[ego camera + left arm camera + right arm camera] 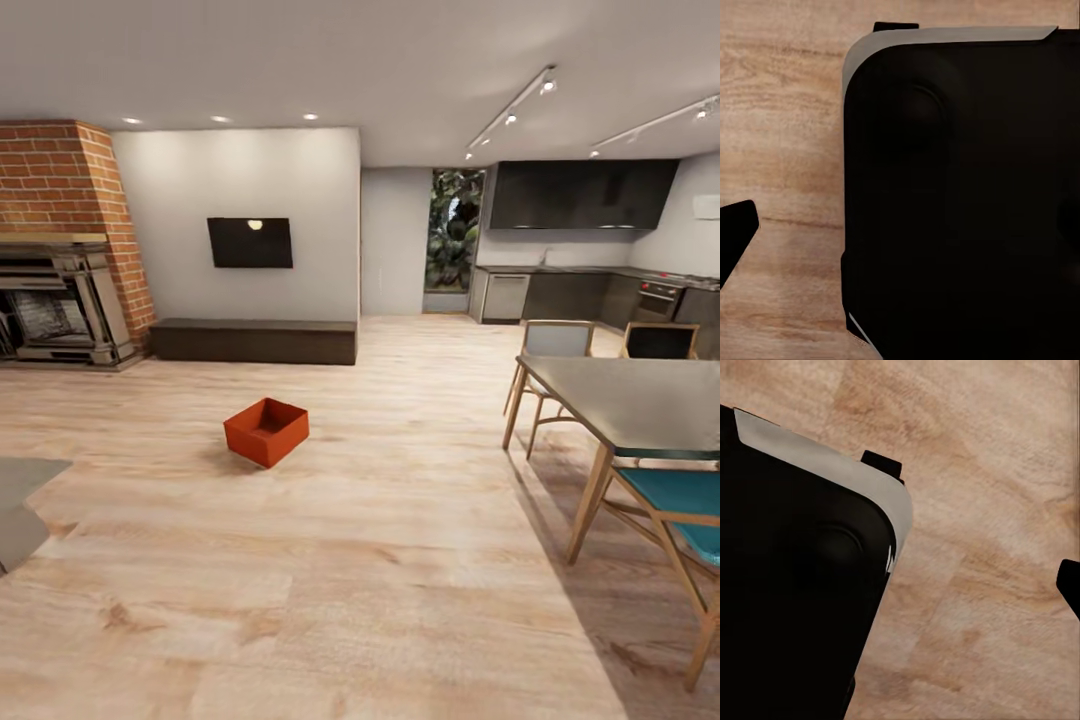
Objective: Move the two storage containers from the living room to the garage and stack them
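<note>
At the far left of the head view stands the brick fireplace [62, 240], then a low dark cabinet [255, 341] along the white wall under a black screen [250, 242], and in front of that, out on the open wood floor [380, 560], sits one orange-red bin [266, 431]. It rests on the planks with its open top up and is turned so that a corner points toward the camera; its walls run diagonally to the robot's line of sight. It lies ahead and somewhat left of the view's centre, well apart from the robot, so I judge the left arm the nearer one once the base has closed in, and the base must drive forward and a little left before any reach makes sense. Further right are a dining table [640, 400] and chairs [690, 520], well away from the bin, with the kitchen [590, 260] behind. Both wrist views look down at plank flooring past a large dark rounded body of the robot; whether the fingers of either gripper are apart or together I cannot tell from them. A second bin I cannot place here.
</note>
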